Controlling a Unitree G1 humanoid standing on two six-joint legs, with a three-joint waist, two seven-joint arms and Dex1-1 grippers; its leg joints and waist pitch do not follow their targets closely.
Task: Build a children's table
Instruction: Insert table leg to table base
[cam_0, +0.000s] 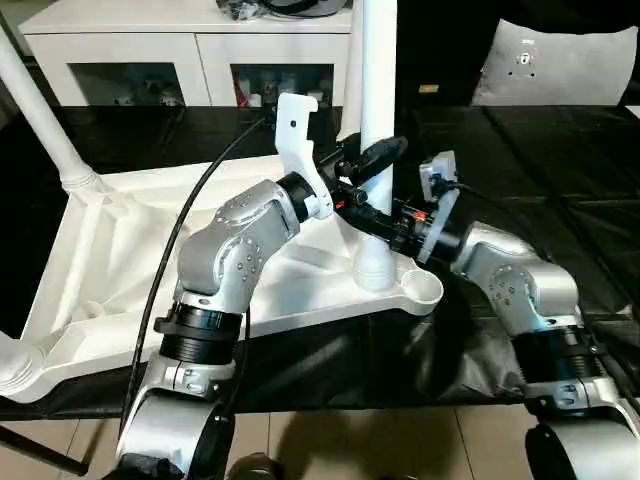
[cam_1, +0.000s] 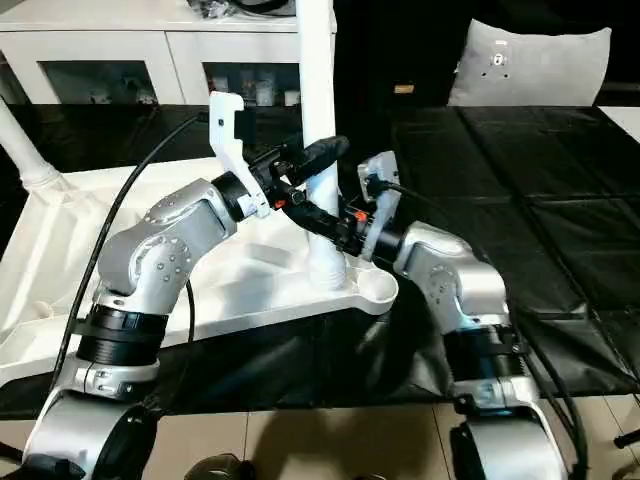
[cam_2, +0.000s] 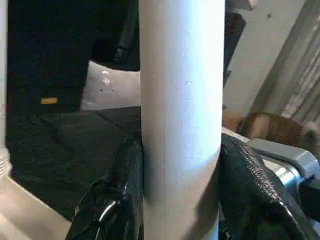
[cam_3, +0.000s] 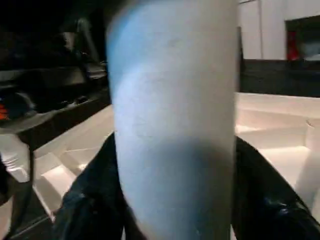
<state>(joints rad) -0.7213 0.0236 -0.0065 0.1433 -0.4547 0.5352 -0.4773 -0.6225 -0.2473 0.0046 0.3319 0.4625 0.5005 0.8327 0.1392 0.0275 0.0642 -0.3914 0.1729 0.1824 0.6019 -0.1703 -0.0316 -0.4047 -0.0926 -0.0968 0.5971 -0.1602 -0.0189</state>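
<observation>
**A:** While looking down from the left eye, what shows?

**B:** Upturned tabletop (cam_0: 130, 250) lying ribbed side up on the black worktop (cam_0: 560, 170). One white leg (cam_0: 378, 120) standing upright, foot end near the empty corner socket (cam_0: 422, 288). Left gripper (cam_0: 372, 160) clamped around the leg higher up, right gripper (cam_0: 385, 222) clamped just below. Two grips, probably to keep the long tube plumb while pressing it home.

**A:** And from the right eye?

**B:** Same scene. Another leg (cam_1: 22, 150) already seated at a far corner, leaning off to the side. White cabinet (cam_1: 130, 50) behind the worktop.

**A:** Left wrist?

**B:** Black fingers (cam_2: 117, 200) pressed against both sides of the tube, no gap visible. Firm hold, likely for steering.

**A:** Right wrist?

**B:** Tube very close, flanked by dark fingers (cam_3: 87, 200) hugging it. Ribbed underside beyond. Seemingly not seated yet.
</observation>
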